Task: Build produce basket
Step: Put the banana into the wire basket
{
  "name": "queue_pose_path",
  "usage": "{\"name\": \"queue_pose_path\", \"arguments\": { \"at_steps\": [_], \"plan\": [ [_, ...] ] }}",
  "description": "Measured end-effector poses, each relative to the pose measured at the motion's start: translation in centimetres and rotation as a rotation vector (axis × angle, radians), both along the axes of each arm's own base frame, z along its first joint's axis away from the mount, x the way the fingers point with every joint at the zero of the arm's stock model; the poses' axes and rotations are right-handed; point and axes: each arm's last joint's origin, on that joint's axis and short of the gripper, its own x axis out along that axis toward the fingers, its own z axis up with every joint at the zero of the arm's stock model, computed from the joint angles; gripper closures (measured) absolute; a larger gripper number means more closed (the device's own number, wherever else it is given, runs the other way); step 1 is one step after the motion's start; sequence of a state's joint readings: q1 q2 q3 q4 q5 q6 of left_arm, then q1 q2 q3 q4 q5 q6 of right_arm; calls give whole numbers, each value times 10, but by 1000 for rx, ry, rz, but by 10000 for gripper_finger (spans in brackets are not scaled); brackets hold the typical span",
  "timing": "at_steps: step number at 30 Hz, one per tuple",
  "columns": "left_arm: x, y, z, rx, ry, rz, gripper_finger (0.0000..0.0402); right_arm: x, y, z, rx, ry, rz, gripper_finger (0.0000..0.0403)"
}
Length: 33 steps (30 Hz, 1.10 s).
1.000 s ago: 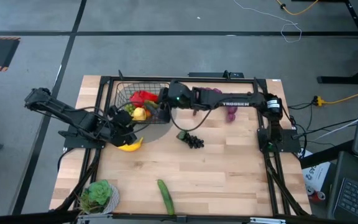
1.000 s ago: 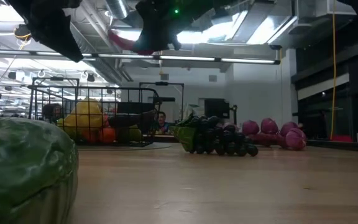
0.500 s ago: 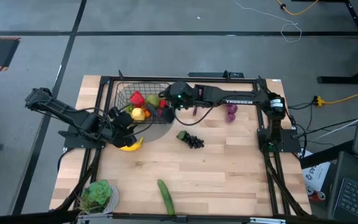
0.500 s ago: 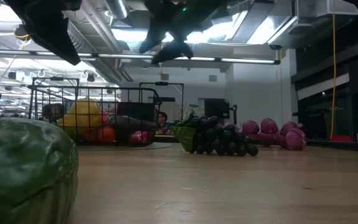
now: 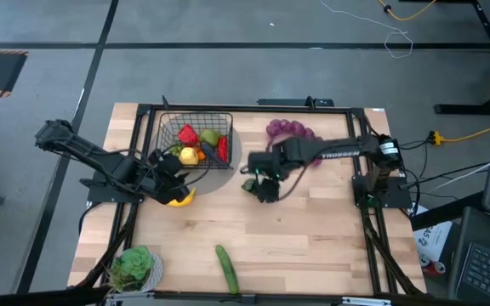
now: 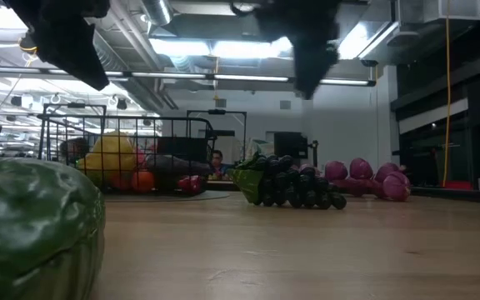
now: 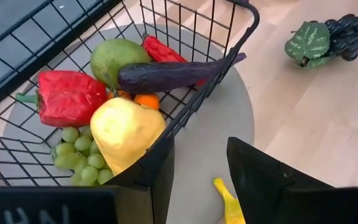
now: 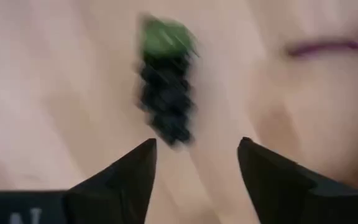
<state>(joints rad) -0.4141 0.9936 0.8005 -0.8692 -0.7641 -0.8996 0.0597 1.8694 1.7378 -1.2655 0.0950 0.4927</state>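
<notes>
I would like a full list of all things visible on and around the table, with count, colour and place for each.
basket: one, black wire, far left part of the table.
produce in basket: red pepper, green fruit, eggplant, yellow fruit, green grapes, small orange.
banana: one, yellow, beside the basket.
dark grapes: one bunch with green leaf, table centre.
purple bunch: one, far edge.
cucumber: one, green, near edge.
potted green succulent: one, near left corner.
left gripper: at the basket's near side, fingers apart.
right gripper: open, above the dark grapes.
</notes>
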Motion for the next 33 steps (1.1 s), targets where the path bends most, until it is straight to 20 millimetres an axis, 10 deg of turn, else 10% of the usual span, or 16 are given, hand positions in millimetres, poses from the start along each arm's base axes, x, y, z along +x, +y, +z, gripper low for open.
{"name": "queue_pose_path", "arguments": {
  "at_steps": [10, 18, 33],
  "plan": [
    [20, -9, -14, -35, 2, 32, 259, -41, 62, 1, -335, 190, 0, 181],
    [15, -18, -36, -200, 326, -111, 259, -60, 104, -9, -361, 186, 36, 181],
    [9, -27, -43, -170, 461, -203, 258, -90, 139, -45, -404, 159, -141, 181]
  ]
}}
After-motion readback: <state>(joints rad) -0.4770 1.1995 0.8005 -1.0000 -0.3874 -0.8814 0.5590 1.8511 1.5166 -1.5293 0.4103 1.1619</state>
